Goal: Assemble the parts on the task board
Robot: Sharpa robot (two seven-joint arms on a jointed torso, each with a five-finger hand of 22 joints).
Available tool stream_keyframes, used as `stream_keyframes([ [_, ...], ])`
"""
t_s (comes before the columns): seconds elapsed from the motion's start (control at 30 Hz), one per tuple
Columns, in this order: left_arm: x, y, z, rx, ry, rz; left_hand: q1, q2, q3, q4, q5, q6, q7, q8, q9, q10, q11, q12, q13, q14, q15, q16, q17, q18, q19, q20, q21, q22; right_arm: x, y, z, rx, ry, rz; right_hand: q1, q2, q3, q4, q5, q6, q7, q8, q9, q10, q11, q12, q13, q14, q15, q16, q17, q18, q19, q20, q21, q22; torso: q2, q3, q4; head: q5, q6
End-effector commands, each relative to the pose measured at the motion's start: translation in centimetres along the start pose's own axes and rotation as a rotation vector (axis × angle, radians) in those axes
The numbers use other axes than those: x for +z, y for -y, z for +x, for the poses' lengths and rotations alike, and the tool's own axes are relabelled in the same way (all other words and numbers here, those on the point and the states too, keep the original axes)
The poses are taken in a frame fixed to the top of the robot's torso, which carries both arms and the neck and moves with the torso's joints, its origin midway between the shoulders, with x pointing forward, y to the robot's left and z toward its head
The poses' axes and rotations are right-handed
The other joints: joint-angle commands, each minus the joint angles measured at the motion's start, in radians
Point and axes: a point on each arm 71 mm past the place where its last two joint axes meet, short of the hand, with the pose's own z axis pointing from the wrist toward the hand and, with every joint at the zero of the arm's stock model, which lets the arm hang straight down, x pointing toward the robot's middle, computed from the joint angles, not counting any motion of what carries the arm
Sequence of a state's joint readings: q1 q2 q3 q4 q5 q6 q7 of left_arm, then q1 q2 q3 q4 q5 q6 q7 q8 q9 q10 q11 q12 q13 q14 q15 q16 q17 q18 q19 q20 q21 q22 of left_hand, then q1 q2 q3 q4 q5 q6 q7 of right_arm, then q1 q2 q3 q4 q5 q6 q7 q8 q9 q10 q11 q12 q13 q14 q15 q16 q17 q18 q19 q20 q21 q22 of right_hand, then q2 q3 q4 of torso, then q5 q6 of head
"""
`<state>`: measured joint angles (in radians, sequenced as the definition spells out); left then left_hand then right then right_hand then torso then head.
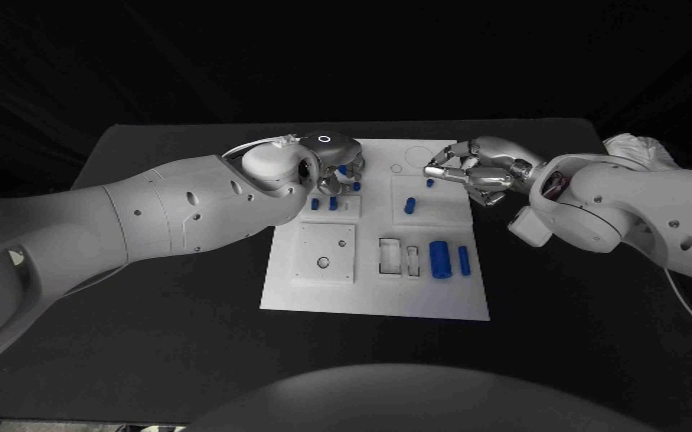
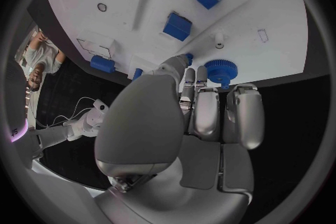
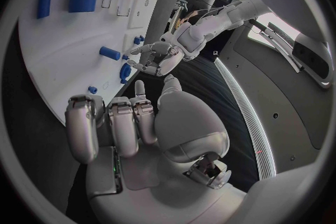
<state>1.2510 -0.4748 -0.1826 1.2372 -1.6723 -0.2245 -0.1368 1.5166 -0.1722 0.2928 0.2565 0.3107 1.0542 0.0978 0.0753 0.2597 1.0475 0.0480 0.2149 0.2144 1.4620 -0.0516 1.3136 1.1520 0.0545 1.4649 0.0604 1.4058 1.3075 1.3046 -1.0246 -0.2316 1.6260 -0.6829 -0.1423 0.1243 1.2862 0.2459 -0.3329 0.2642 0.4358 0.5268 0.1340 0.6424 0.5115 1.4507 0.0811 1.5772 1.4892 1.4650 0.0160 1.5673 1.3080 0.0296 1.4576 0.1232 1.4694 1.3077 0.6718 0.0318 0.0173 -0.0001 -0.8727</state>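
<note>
Blue gear [image 2: 221,71] sits on the white board [image 1: 368,287], at its far end, right at the tips of the left hand [image 1: 329,164]. Lies flat, round, so no long side to line up. Left hand [image 2: 210,117] much nearer to it than the right hand [image 1: 476,169]; fingers [image 2: 207,112] reach toward the gear, held close side by side. Cannot tell if touching or pinching it. Right hand [image 3: 126,123] hovers over the board's far right corner, fingers curled a bit, holding nothing. Nearer on the board than the gear: small blue blocks [image 2: 178,26], a short blue peg [image 1: 411,204], then two long blue bars [image 1: 440,259] standing lengthwise. No readable words on the board or parts.
</note>
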Motion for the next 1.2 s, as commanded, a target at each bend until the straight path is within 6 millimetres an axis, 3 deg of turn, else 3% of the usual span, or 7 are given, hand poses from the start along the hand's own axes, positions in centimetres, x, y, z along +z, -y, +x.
stream_keyframes([
  [0.03, 0.11, 0.28, -0.01, -0.007, 0.002, 0.019, 0.013, 0.001, 0.009, -0.002, 0.006, 0.007, -0.001, 0.004, -0.002, 0.014, -0.002, -0.002, -0.002, 0.005, 0.002, -0.008, -0.005, -0.009, 0.024, -0.001, -0.006, 0.175, 0.0, 0.03, 0.23, 0.001, -0.023, 0.005, 0.008, 0.004, 0.004, 0.003, 0.005, 0.007, 0.002, -0.001, 0.001, 0.12, -0.023, -0.006, 0.082, 0.106, -0.006, 0.003, 0.263, 0.007, -0.006, -0.001, -0.004, 0.215, 0.0, 0.0003, 0.0009, -0.001, 0.0],
  [0.77, 0.58, 0.49, 0.6, -0.014, 0.003, 0.033, 0.021, -0.004, 0.026, -0.019, 0.003, -0.009, -0.004, -0.007, -0.014, 0.035, -0.006, -0.003, -0.006, -0.006, 0.0, -0.024, -0.032, -0.007, 0.019, -0.002, -0.016, 0.172, -0.01, 0.13, 0.33, 0.002, -0.035, 0.02, 0.01, 0.003, 0.005, 0.007, 0.007, 0.027, 0.003, 0.006, 0.003, 0.12, -0.021, -0.006, 0.082, 0.106, -0.005, 0.003, 0.263, 0.007, -0.005, 0.0, -0.004, 0.215, 0.0, 0.0005, 0.0009, -0.006, 0.0],
  [1.2, 0.84, 0.58, 0.82, -0.015, 0.006, 0.036, 0.024, 0.004, 0.039, -0.031, -0.005, 0.001, -0.027, 0.0, -0.016, 0.055, -0.017, -0.002, -0.008, -0.016, -0.007, -0.044, -0.064, -0.004, 0.014, -0.007, -0.027, 0.168, 0.04, 0.15, 0.44, 0.002, -0.044, 0.029, 0.011, 0.003, 0.005, 0.008, 0.007, 0.034, 0.003, 0.008, 0.003, 0.12, -0.02, -0.006, 0.082, 0.106, -0.004, 0.003, 0.263, 0.007, -0.006, 0.0, -0.005, 0.215, 0.001, 0.0001, -0.0013, -0.007, 0.0],
])
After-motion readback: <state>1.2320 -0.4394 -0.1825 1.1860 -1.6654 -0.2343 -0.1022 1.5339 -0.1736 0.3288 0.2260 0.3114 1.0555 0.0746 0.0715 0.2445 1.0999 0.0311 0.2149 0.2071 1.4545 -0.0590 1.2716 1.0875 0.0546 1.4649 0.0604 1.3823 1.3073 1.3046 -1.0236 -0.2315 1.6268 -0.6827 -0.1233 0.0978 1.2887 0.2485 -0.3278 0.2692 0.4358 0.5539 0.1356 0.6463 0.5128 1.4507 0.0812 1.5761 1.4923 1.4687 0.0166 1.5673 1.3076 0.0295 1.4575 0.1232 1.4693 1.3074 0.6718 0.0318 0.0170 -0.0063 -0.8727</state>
